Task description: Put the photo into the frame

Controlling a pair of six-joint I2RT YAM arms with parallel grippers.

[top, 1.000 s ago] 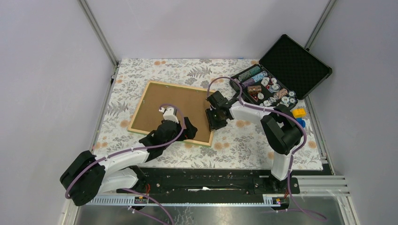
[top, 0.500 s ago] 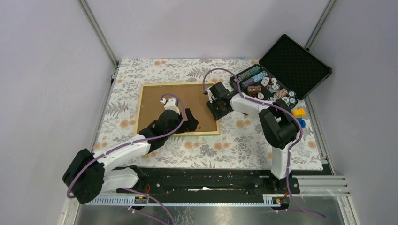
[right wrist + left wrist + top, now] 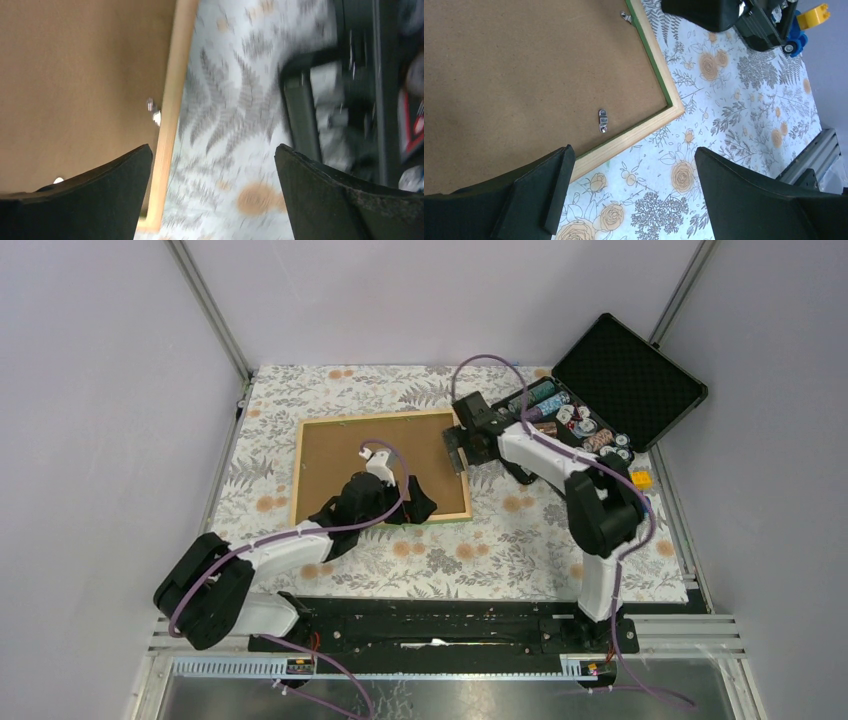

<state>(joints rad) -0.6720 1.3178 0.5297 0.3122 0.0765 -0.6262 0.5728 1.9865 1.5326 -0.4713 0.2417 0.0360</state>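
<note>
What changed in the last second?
The frame swung counterclockwise, nearly square to the table. The right end effector moved to its far right corner and seems to have let go, jaws open. The left end effector, open at the near edge, and the chip case barely moved.

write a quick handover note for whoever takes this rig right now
Left gripper: open, empty, over the near edge of the frame, by its right corner.
Right gripper: open, empty, at the frame's far right edge.
The frame lies back up on the floral cloth, with the brown backing panel seated in it and a metal clip on the panel.
The photo is not in view; it may be under the panel, cannot tell.
Left to do: confirm the photo is inside, then check the clips.
</note>
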